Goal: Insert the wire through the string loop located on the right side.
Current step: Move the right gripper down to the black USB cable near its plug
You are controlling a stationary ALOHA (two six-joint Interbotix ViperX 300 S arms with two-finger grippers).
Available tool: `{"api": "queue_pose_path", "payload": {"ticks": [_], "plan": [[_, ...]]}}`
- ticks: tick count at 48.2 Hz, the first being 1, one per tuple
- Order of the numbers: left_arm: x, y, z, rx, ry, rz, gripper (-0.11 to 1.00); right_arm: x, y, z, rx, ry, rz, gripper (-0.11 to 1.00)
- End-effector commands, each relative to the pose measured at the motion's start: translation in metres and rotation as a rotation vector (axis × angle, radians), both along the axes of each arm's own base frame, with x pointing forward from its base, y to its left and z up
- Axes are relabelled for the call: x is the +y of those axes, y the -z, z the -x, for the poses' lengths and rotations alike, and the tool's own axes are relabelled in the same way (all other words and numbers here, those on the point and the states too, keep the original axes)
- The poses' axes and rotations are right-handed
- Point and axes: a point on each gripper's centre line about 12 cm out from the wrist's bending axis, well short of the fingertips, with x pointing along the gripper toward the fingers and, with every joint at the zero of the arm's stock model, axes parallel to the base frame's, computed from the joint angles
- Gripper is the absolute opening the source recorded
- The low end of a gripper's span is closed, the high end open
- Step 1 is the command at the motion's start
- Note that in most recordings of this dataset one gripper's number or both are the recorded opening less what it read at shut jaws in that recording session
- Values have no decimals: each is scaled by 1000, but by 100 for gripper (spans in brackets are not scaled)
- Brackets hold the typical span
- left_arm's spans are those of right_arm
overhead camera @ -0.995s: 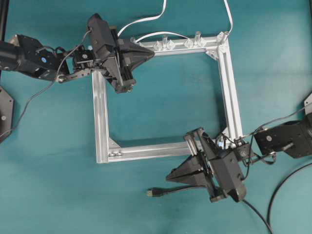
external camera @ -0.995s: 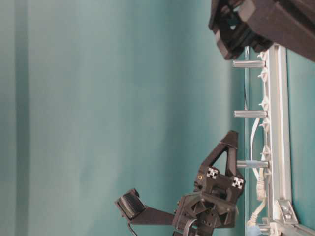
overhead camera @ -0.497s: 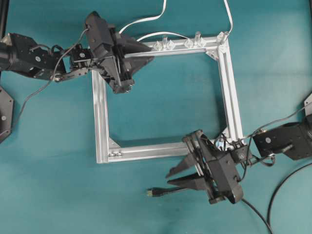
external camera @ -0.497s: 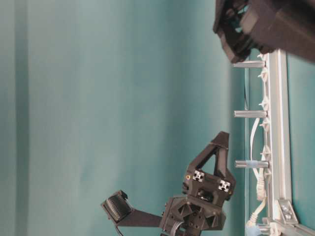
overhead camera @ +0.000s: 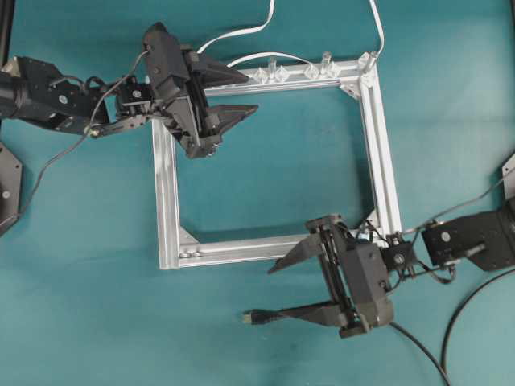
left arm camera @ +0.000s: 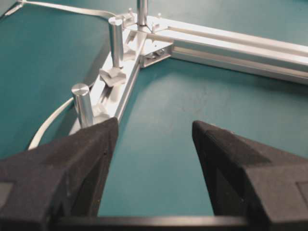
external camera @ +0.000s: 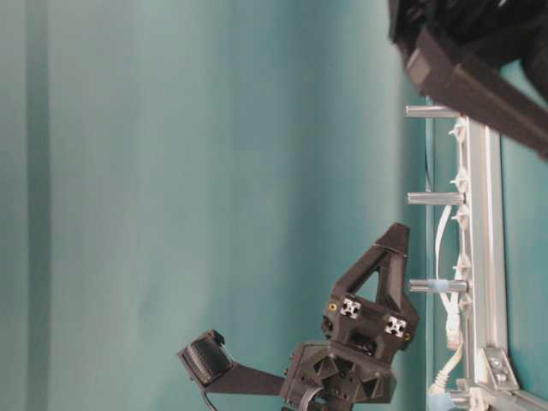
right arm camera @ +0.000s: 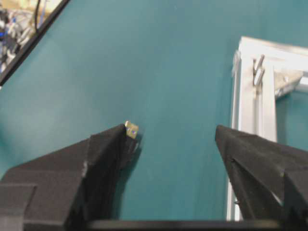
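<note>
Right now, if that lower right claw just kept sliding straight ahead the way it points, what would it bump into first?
Probably nothing: the right gripper, jaws open, points left over bare teal table. The wire plug lies beside its lower finger, and the frame runs along the other side.

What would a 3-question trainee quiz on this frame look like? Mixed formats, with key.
1. True or false: the right gripper is shut on the wire.
2. Multiple choice: the wire's plug lies (A) inside the aluminium frame, (B) on the mat outside the frame's bottom rail, (C) on the top rail.
3. Short answer: how do the left gripper jaws stand, and what is between them?

Key
1. False: its jaws are open, and the wire lies on the mat by the lower finger.
2. B.
3. Open, nothing between them; one finger is over the top rail.
</note>
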Motion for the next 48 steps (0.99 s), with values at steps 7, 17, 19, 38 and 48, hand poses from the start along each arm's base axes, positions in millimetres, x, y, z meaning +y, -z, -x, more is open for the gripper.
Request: {"api": "queue_pose_path", "payload": {"ticks": [7,17,19,38,48], "plan": [[-1,-16,-4,-45,3,-4,65,13,-9,7,-8,48,-81,83],[0,-18,-5,-51,3,-6,65,17,-7,10,-5,62,-78,84],[-1,-17,-5,-50,4,-6,65,17,-3,10,2,63,-75,83],[-1,-16,-6,-47,6,-3,65,31,29,11,83,68,-63,84],[-2,-15,-6,-44,9,-2,65,27,42,12,120,108,-67,83]]}}
